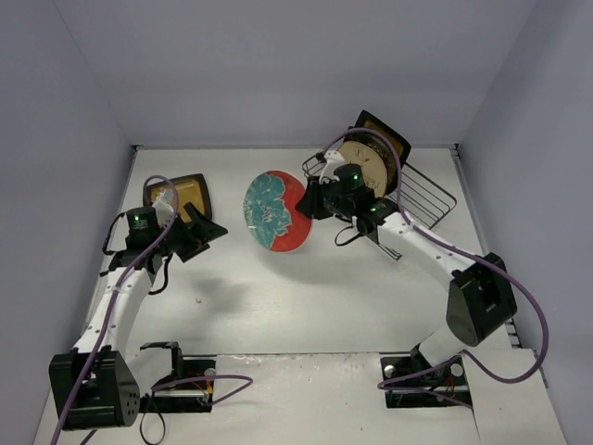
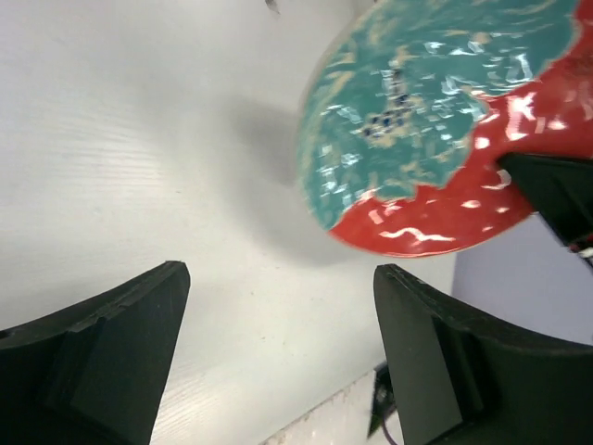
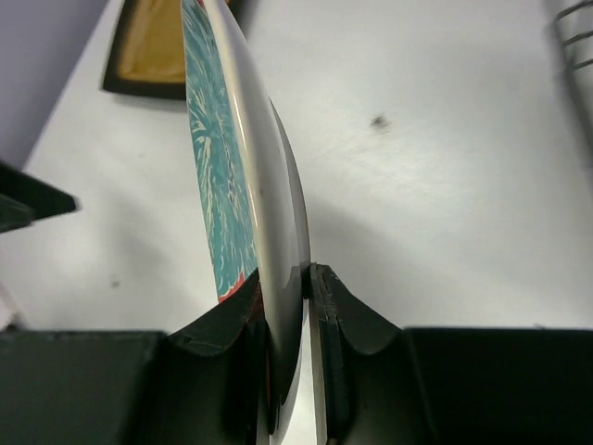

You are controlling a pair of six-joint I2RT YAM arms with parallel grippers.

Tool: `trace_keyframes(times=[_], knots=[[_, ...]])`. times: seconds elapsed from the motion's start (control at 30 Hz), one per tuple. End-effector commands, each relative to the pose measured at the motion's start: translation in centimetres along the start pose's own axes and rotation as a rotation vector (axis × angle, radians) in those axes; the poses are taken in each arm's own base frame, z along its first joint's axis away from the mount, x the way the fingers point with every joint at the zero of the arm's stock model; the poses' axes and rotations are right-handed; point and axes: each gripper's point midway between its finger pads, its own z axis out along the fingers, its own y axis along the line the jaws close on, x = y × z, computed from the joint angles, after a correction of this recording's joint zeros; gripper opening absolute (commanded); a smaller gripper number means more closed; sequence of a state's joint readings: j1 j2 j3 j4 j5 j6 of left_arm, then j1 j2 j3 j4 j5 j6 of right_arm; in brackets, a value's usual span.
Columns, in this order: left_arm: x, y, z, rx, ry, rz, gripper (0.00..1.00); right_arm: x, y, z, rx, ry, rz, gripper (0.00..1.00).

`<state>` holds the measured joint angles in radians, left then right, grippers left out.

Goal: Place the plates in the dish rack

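One thin pinch is all that carries the round red-and-teal floral plate (image 1: 273, 211): our right claw (image 3: 301, 287) is clamped on its rim, holding it on edge above the white surface (image 1: 278, 306), between the arms and well short of the black wire dish rack (image 1: 428, 197). We judge the glazed rim could slip or pivot in that grip during the swing. The rack already holds a round cream plate (image 1: 363, 164) and a square amber plate (image 1: 387, 137), so a tilted entry could knock them. Our left claw (image 2: 278, 278) gapes empty nearby, near enough to be clipped.
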<state>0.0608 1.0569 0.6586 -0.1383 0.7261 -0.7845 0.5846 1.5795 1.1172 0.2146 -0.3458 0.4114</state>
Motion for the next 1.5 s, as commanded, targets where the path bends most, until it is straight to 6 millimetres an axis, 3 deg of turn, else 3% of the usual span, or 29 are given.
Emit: trace_keyframes(times=[0.0, 0.03, 0.27, 0.5, 0.7, 1.07, 1.2, 1.47], knots=[[-1.6, 0.4, -2.4, -0.158, -0.023, 0.136, 0.82, -12.8, 1.7, -6.6, 0.072, -0.343, -0.274, 0.00], [-1.5, 1.7, -3.0, -0.243, -0.019, 0.151, 0.82, -14.7, 2.1, -8.1, 0.085, -0.390, -0.306, 0.00], [-3.5, 3.0, -6.1, -0.445, -0.086, 0.215, 0.82, -22.3, -0.7, -14.7, 0.283, -0.546, -0.571, 0.00], [-4.1, 3.0, -7.6, -0.506, -0.108, 0.264, 0.85, -25.4, -3.9, -15.6, 0.401, -0.531, -0.817, 0.00], [-4.5, 3.0, -8.4, -0.538, -0.119, 0.285, 0.96, -26.9, -6.3, -15.4, 0.469, -0.514, -0.937, 0.00], [-6.0, 3.6, -9.9, -0.635, -0.182, 0.296, 0.97, -26.4, -10.3, -13.1, 0.509, -0.431, -0.981, 0.00], [-6.5, 3.4, -10.1, -0.645, -0.186, 0.310, 0.97, -26.4, -10.8, -12.8, 0.520, -0.434, -0.977, 0.00], [-6.6, 3.4, -10.0, -0.645, -0.180, 0.316, 0.97, -28.4, -9.9, -13.8, 0.528, -0.491, -1.017, 0.00]])
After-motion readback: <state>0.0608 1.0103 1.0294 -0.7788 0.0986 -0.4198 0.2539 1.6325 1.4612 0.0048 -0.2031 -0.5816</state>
